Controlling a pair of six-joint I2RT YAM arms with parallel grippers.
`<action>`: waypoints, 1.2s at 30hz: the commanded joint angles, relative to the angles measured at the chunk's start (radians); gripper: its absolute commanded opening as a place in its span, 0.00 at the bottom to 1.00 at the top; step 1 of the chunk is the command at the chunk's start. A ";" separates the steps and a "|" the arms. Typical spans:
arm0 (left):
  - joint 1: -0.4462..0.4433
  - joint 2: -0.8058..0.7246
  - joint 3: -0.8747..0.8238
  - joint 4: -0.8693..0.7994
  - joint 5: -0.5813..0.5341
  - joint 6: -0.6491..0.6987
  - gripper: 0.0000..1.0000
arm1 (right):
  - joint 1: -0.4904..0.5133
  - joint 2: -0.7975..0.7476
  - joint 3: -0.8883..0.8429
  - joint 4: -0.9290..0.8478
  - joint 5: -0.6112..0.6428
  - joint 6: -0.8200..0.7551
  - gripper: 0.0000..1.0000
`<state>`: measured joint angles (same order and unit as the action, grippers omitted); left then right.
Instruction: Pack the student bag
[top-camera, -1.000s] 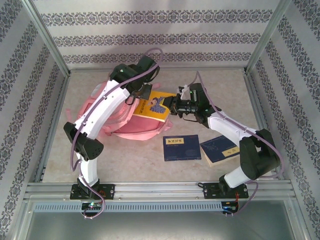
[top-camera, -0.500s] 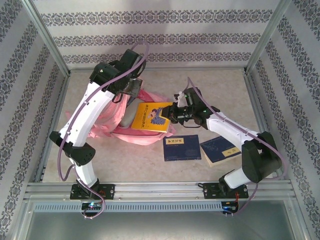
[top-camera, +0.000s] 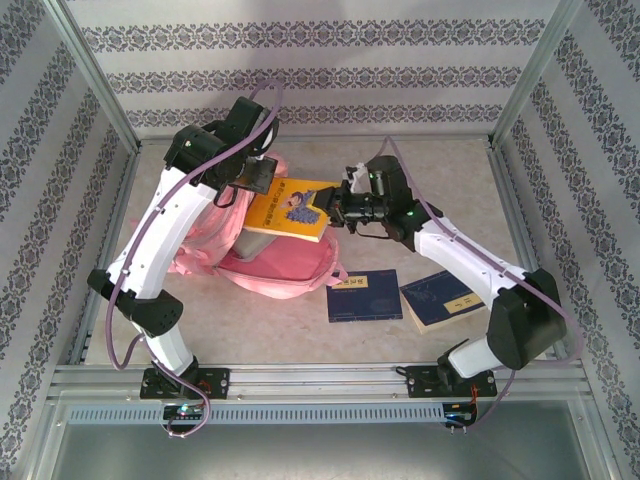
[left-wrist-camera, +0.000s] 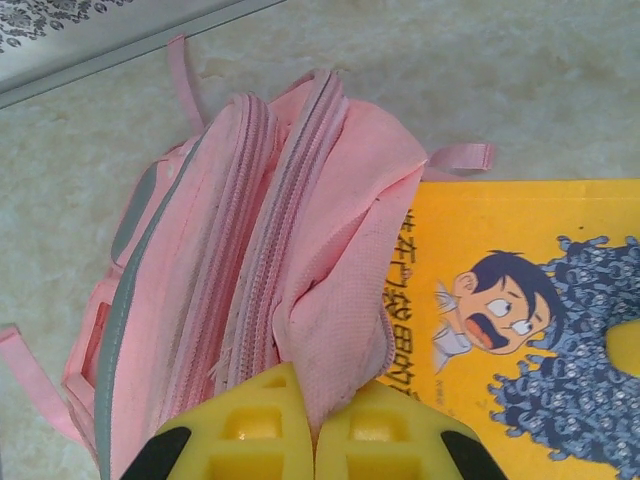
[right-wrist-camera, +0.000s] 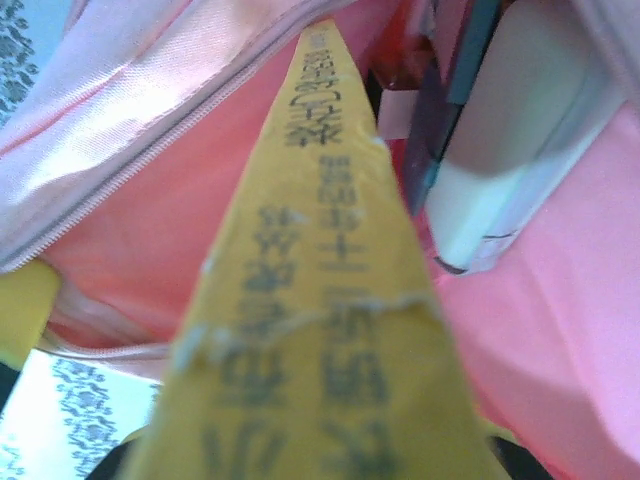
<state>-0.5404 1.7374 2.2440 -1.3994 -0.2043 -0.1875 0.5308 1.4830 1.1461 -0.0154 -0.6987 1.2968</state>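
Note:
The pink student bag (top-camera: 275, 268) lies at the left middle of the table, its top lifted. My left gripper (top-camera: 257, 177) is shut on a fold of the bag's pink fabric (left-wrist-camera: 340, 330) by the zip opening and holds it up. A yellow book with a cartoon face (top-camera: 290, 208) is held at its right edge by my right gripper (top-camera: 338, 208), shut on it. The book's left part reaches over the bag's mouth. In the right wrist view the book's spine (right-wrist-camera: 320, 300) points into the pink interior (right-wrist-camera: 140, 240), where another book (right-wrist-camera: 510, 150) lies.
Two dark blue books lie on the table right of the bag: one flat (top-camera: 364, 295), one tilted (top-camera: 440, 298) by the right arm's base. A metal frame rail (top-camera: 320, 378) runs along the near edge; patterned walls close in the other sides.
My left gripper has lifted the bag's opening up and back to the left. My right gripper has carried the yellow book up and leftward toward the opening.

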 joint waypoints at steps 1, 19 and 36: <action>0.017 -0.054 0.017 0.112 0.004 -0.013 0.00 | 0.033 0.071 0.072 0.141 0.056 0.134 0.00; 0.054 -0.045 0.010 0.144 0.150 -0.056 0.00 | 0.144 0.470 0.281 0.015 0.489 0.089 0.00; 0.086 0.041 -0.034 0.159 0.085 -0.134 0.00 | 0.144 0.443 0.483 -0.238 0.326 -0.371 0.80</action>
<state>-0.4740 1.7729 2.2074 -1.3296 -0.0643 -0.2737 0.6842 2.0796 1.6760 -0.1761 -0.3344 1.1221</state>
